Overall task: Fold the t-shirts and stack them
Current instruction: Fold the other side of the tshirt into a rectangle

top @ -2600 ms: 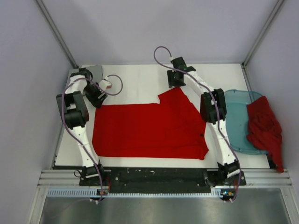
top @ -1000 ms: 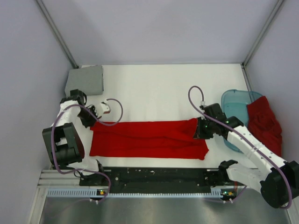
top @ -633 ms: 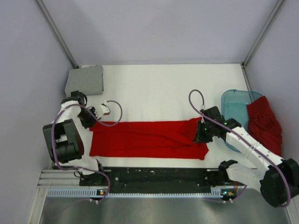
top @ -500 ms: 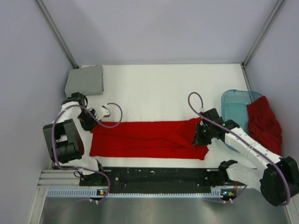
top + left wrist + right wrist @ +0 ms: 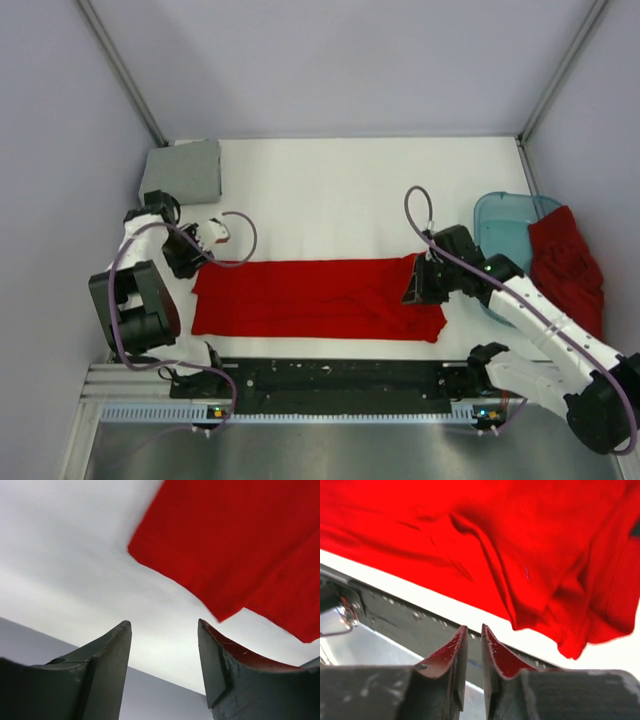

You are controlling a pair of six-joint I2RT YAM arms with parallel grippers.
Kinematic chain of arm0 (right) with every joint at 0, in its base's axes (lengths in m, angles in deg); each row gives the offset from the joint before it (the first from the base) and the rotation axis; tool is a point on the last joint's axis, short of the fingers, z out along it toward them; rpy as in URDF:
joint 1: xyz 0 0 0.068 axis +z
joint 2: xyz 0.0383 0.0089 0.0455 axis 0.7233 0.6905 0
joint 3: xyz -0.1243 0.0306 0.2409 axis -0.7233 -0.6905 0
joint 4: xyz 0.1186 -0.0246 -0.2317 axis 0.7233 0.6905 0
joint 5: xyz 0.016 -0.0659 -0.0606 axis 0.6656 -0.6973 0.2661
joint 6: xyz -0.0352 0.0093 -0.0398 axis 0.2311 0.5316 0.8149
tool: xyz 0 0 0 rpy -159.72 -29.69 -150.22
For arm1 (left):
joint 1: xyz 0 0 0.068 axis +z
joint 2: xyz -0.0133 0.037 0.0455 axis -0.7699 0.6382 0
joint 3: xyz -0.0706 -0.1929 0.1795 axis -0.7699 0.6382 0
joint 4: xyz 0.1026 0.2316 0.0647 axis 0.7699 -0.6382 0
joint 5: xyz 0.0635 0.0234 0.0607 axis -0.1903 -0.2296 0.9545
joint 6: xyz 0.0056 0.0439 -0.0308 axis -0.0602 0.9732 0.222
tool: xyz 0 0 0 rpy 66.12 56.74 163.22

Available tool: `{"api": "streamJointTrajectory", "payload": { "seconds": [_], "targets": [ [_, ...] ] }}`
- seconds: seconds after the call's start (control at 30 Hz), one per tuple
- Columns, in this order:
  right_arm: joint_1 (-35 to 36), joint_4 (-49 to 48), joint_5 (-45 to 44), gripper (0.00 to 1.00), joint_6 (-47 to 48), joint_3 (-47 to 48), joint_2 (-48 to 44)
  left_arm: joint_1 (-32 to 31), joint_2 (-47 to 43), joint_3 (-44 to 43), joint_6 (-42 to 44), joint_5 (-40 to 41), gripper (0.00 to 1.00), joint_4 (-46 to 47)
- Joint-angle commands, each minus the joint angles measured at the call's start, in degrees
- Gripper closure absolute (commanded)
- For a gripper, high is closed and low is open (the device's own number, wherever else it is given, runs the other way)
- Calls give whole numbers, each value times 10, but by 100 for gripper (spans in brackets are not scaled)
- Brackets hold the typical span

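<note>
A bright red t-shirt [image 5: 315, 298] lies folded into a long strip across the near part of the white table. My left gripper [image 5: 188, 258] hovers at the strip's left end. In the left wrist view it [image 5: 164, 625] is open and empty, with the shirt's corner [image 5: 240, 555] beyond the fingertips. My right gripper [image 5: 420, 285] is over the strip's right end. In the right wrist view it [image 5: 474, 628] is narrowly open and empty above the rumpled cloth [image 5: 520, 545]. A folded light grey t-shirt [image 5: 182, 170] lies at the far left corner. A darker red t-shirt [image 5: 567, 270] hangs over the tub.
A translucent light-blue tub [image 5: 500, 235] stands at the table's right edge, close to my right arm. The black base rail [image 5: 340, 378] runs along the near edge, just below the red strip; the right wrist view also shows this rail [image 5: 395, 615].
Both grippers have let go of the bright red shirt's ends. The left one has lifted slightly away. Before that, the spread shirt was folded toward the near edge.
</note>
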Motion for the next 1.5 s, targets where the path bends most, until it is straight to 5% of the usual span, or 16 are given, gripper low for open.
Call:
{"api": "streamJointTrajectory", "payload": {
  "seconds": [0.0, 0.03, 0.37, 0.83, 1.07, 1.17, 1.3, 1.47],
  "targets": [
    [9, -134, -47, 94, 23, 52, 88, 1, -37, -40, -54, -73, 38, -14],
    [15, -158, -42, 100, 38, 63, 124, -1, -43, -42, -69, -82, 37, -13],
    [65, -215, -37, 100, 143, 162, 388, -31, -108, 3, -147, -149, 36, 5],
    [198, -209, 14, 100, 60, 32, 272, -41, -114, 3, -154, -144, 35, 6],
    [224, -141, -21, 100, 86, 86, 230, -41, -114, 3, -155, -140, 35, 6],
    [191, -104, -78, 96, 91, 111, 200, -41, -116, 1, -156, -152, 35, -4],
    [59, -93, -145, 70, 71, 88, 165, -41, -130, 17, -158, -137, 35, 23],
    [-76, -140, -183, 62, 69, 67, 178, -41, -96, 45, -215, -59, 35, 129]
  ]
}}
